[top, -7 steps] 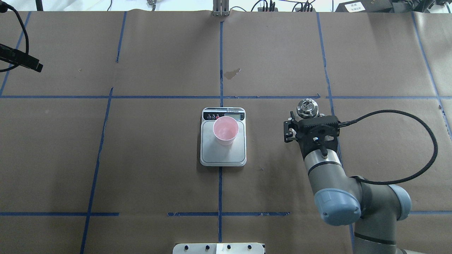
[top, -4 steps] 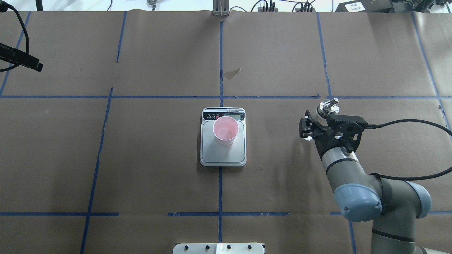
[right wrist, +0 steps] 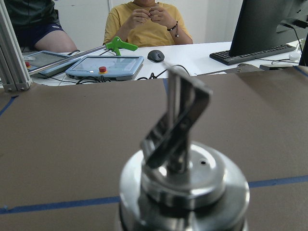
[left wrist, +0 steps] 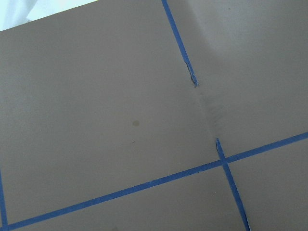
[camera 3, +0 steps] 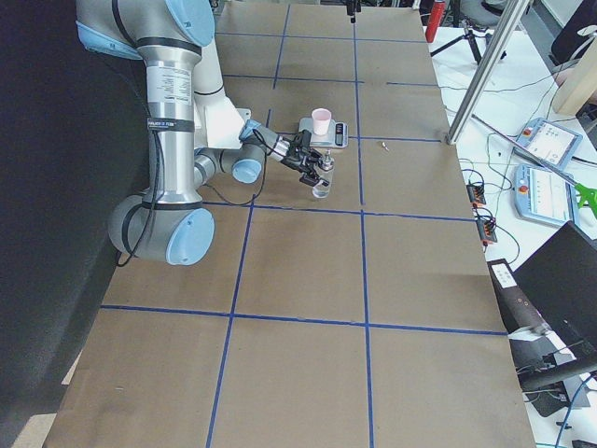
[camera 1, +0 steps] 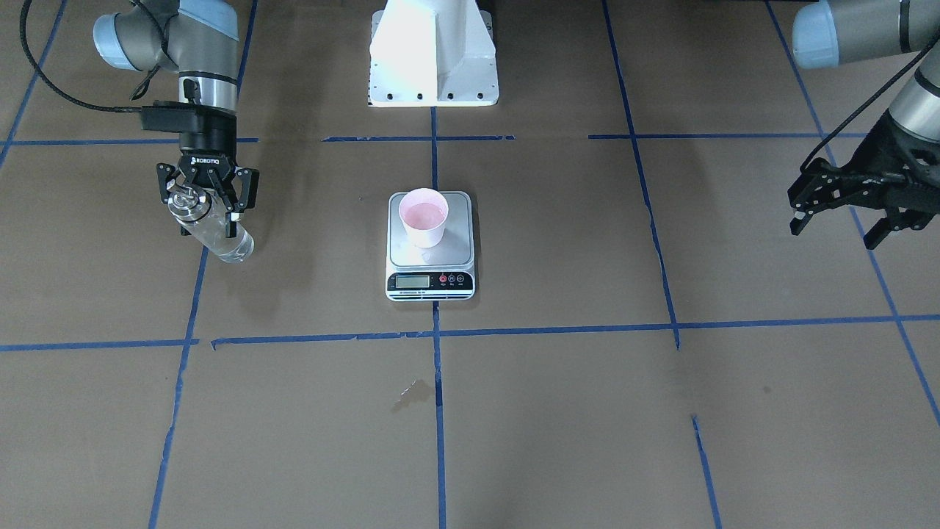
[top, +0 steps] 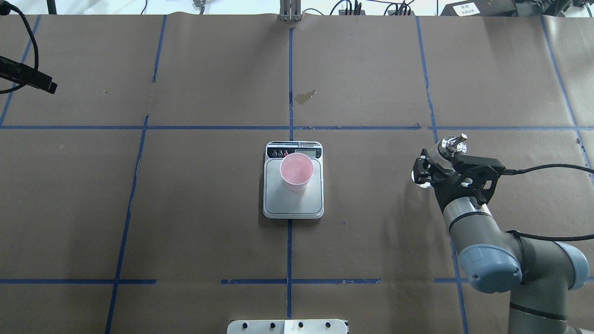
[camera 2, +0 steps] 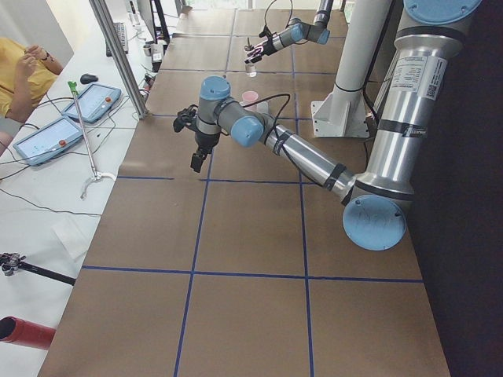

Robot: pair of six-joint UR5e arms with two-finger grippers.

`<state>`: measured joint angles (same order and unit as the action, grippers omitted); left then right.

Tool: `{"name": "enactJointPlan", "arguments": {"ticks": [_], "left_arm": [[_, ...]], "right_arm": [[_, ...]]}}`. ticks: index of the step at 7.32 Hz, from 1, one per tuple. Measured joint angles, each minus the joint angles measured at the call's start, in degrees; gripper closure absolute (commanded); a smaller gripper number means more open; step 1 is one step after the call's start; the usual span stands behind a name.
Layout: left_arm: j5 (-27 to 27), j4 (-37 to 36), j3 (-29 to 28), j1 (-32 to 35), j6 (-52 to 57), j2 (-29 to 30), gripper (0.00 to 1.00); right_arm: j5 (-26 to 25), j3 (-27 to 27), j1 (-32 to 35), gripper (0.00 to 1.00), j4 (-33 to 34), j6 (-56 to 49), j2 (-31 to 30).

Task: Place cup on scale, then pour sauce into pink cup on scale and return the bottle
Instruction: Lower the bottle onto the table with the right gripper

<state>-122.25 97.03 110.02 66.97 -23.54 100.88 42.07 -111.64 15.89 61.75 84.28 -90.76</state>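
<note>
The pale pink cup [top: 297,170] stands upright on the steel plate of the scale [top: 293,206] at the table's middle, also cup [camera 1: 423,217] on scale [camera 1: 457,250] in the front view. Well to the scale's right, my right gripper [top: 434,163] is shut on the clear glass bottle [top: 453,145]. The bottle [camera 1: 218,236] hangs nearly upright, and clear sauce shows in its lower end. Its metal collar and spout [right wrist: 179,149] fill the right wrist view. My left gripper [camera 1: 837,220] stands open and empty, far off at the table's left side.
The white robot base [camera 1: 433,51] stands at the near edge. A small stain [top: 305,96] marks the brown paper beyond the scale. Seated people [right wrist: 147,21], tablets and a keyboard are at a white desk past the table's far edge.
My right arm has carried the bottle rightward, away from the scale, and the bottle now leans less. The cup, scale and left gripper have not moved.
</note>
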Motion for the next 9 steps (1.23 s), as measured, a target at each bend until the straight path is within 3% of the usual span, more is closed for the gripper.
{"name": "enactJointPlan", "arguments": {"ticks": [9], "left_arm": [[0.1,0.0,0.2,0.1,0.0,-0.1,0.00]], "right_arm": [[-2.6,2.5,-0.2,1.00,0.0,0.0,-0.2]]}}
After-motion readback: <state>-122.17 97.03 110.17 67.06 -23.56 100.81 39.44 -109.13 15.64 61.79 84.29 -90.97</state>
